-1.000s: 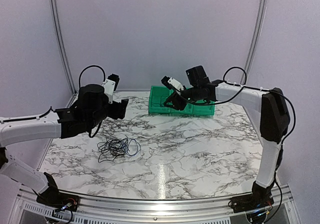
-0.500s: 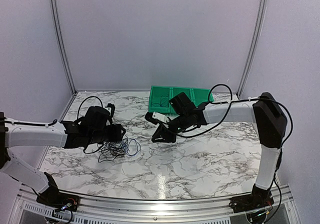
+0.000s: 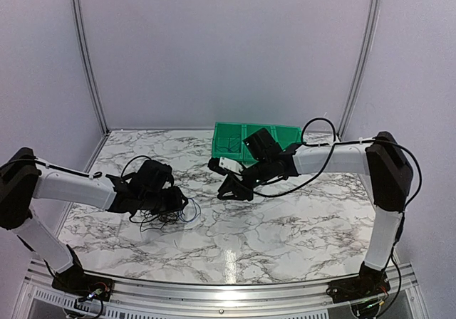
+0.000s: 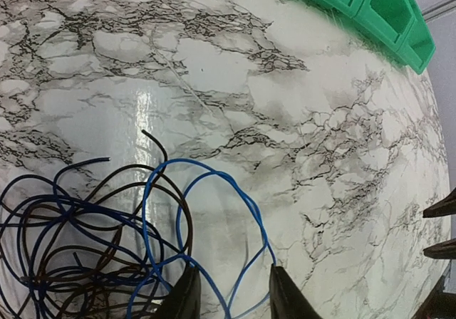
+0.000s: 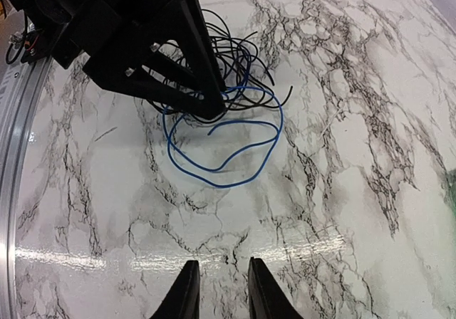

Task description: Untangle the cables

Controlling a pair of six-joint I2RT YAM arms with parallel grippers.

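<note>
The cables are found as one loose heap of thin black and dark-blue wires on the left half of the tabletop, nearer to its middle than to its left edge and about halfway between the near and the far edge. The wires are crossed over each other many times, and no single wire is seen lying apart from the others. Only one blue loop is spread out flat from the heap toward the middle of the tabletop, but it is joined to the tangle at both ends.

The left gripper is lowered onto the right side of the heap. Its fingers are held somewhat apart, with a strand of the blue loop passing between them, and a firm pinch is not shown. The right gripper is held above the bare marble near the middle of the tabletop, apart from the wires. Its fingers are parted too, and nothing is between them. The green bins are placed at the far edge, well apart from the cables.

The task is therefore judged to be at its beginning: the first hold is only being prepared, and all the separating is left to be done.
</note>
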